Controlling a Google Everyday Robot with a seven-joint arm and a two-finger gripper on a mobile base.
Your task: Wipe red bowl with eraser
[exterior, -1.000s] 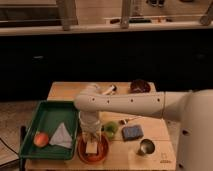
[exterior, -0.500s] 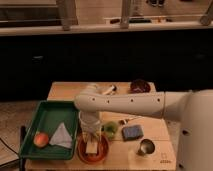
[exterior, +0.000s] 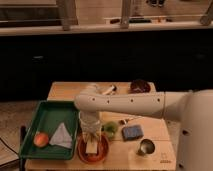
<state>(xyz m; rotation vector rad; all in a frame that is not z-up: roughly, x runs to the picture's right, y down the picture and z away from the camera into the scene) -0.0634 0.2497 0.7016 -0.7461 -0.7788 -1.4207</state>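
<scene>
The red bowl [exterior: 93, 152] sits near the front edge of the wooden table [exterior: 65, 90], just right of the green tray. The eraser [exterior: 91, 147], a pale cream block, stands inside the bowl. My gripper [exterior: 90, 140] points straight down over the bowl, with its fingers closed just above the eraser. My white arm [exterior: 135, 104] reaches in from the right and hides the table's middle.
A green tray [exterior: 47, 117] at the left holds an orange fruit [exterior: 40, 138] and a white folded cloth [exterior: 62, 135]. A green object [exterior: 110, 128], a blue pad [exterior: 132, 132] and a metal cup [exterior: 146, 147] lie right of the bowl. A maroon bowl [exterior: 140, 86] is at the back.
</scene>
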